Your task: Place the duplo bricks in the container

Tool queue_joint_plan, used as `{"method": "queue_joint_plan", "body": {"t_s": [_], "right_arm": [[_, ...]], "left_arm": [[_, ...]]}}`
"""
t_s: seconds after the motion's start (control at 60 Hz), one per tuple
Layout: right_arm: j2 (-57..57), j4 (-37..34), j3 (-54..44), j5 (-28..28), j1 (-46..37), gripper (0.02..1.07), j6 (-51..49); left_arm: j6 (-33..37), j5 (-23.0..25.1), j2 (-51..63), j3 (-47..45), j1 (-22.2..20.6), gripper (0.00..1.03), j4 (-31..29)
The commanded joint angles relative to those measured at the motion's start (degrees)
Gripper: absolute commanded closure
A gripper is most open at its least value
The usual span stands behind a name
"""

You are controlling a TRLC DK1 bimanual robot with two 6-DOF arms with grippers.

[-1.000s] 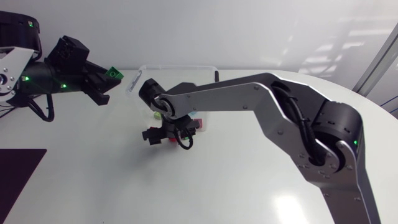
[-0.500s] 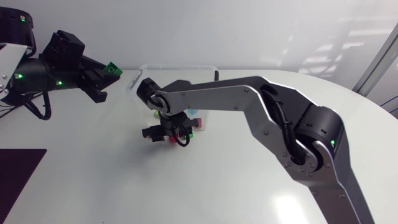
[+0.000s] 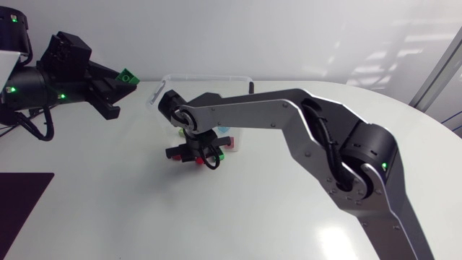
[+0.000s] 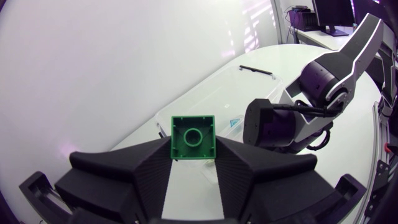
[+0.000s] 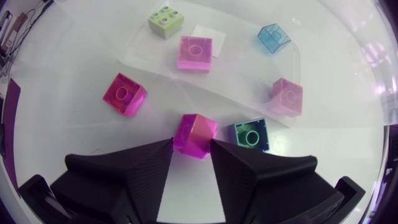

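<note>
Duplo bricks (image 5: 287,98), small plastic blocks in several colours, are gathered at the middle of the round white table (image 3: 216,217), by the clear plastic container (image 3: 208,79) that stands toward the table's far edge. The right gripper (image 5: 191,148) points down at the tabletop just before the container's near wall. Its two fingers pinch a magenta brick (image 5: 195,133) from both sides; whether that brick is off the surface cannot be told. Just beside it on the table lie a second magenta brick (image 5: 124,93) and a dark green brick (image 5: 252,135) with a round hollow. Past them, within the container's clear outline, show a translucent pink brick (image 5: 194,53), a pale green brick (image 5: 165,23) and a translucent blue brick (image 5: 273,37), near a white label (image 5: 208,32). The left gripper (image 4: 193,152) hangs above the table's far left edge, near the container's left end but apart from it. Its fingers are clamped on a bright green square brick (image 4: 193,132) whose hollow underside faces the wrist camera. The right arm (image 3: 289,115) crosses from the near right edge over the container to the middle, hiding much of it from above. A broad stretch of smooth white tabletop, with pale light patches, lies between the bricks and the near edge, and another below the left gripper toward the near left side.
</note>
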Motion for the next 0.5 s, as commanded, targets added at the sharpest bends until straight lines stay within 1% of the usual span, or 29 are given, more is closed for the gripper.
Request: {"method": "queue_joint_plan", "body": {"t_s": [0.0, 0.317, 0.417, 0.483], "right_arm": [[1.8, 1.2, 1.2, 0.9, -0.8, 0.83, -0.1], [2.4, 0.8, 1.7, 0.8, -0.7, 0.83, -1.2], [1.1, 1.3, -0.7, 0.1, -0.1, 0.84, -1.1], [-1.4, 2.6, -4.2, 0.2, 1.2, 0.84, -1.1]], "left_arm": [[-0.9, 0.7, -0.4, -0.4, 0.3, 0.69, -0.3], [-1.1, 0.7, 0.1, 0.4, 0.0, 0.69, -0.5], [-1.1, 0.6, -0.1, 0.5, 0.1, 0.69, -0.5], [-1.2, 0.6, -0.1, 1.4, 0.3, 0.69, -0.7]]}}
